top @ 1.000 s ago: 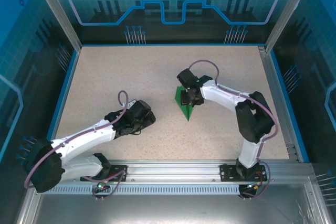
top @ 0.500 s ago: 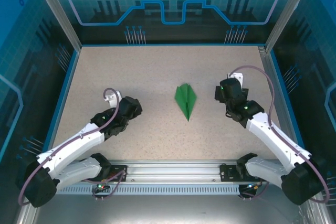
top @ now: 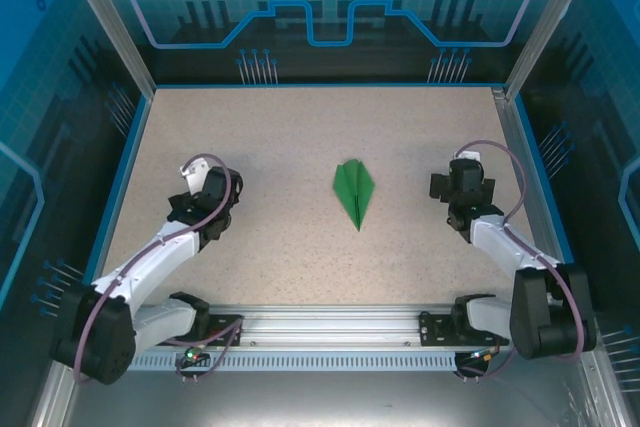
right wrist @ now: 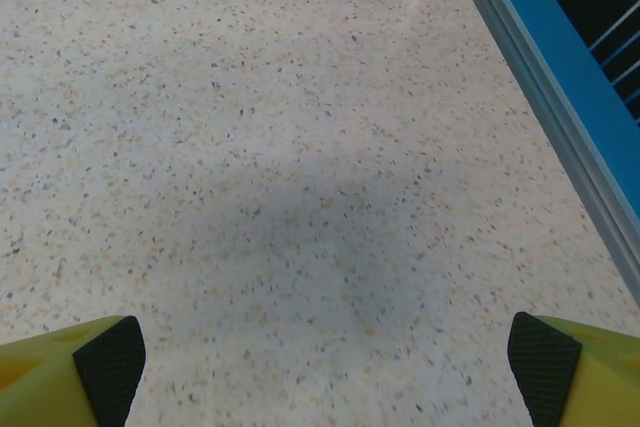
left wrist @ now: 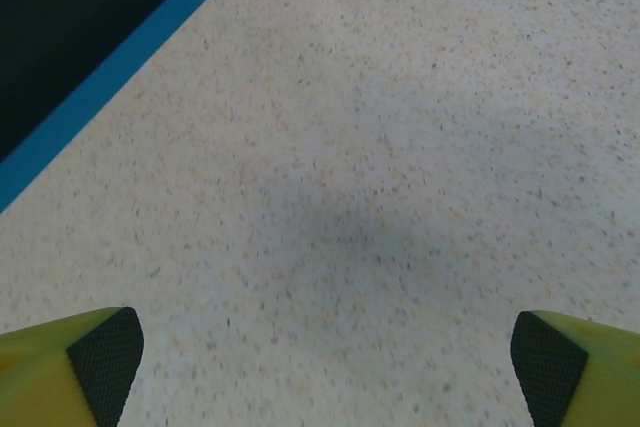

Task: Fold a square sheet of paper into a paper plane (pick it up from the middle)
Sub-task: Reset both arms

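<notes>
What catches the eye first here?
The bright green paper plane lies alone in the middle of the table, nose toward the arm bases. The left pincer and right pincer sit well off to either side of it, both open over bare speckled surface, holding nothing.

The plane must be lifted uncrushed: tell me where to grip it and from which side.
Pinch the paper plane along its centre crease, midway, coming from straight above. It lies flat with its point toward the near edge, so the edges probably offer no purchase.
</notes>
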Controlling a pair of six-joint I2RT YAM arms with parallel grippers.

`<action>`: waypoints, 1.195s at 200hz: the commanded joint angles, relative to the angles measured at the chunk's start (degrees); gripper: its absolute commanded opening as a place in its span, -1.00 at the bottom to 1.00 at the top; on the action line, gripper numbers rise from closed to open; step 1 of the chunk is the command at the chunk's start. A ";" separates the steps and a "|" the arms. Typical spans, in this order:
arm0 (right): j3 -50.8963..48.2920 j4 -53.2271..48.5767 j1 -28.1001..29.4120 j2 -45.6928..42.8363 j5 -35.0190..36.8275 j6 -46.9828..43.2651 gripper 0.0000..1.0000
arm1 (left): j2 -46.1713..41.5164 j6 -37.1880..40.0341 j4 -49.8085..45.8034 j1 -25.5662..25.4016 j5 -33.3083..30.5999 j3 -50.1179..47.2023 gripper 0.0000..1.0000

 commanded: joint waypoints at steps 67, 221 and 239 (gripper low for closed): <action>-8.61 38.11 -0.91 11.06 -17.85 -7.03 0.89 | 7.86 16.12 50.98 9.06 15.23 -15.97 0.97; -7.86 40.40 0.65 15.46 -17.77 -9.03 0.98 | 22.59 22.72 62.26 14.09 30.31 -12.87 0.97; -7.78 40.24 0.54 15.44 -18.08 -8.98 0.98 | 22.69 22.73 62.29 14.10 30.35 -12.91 0.97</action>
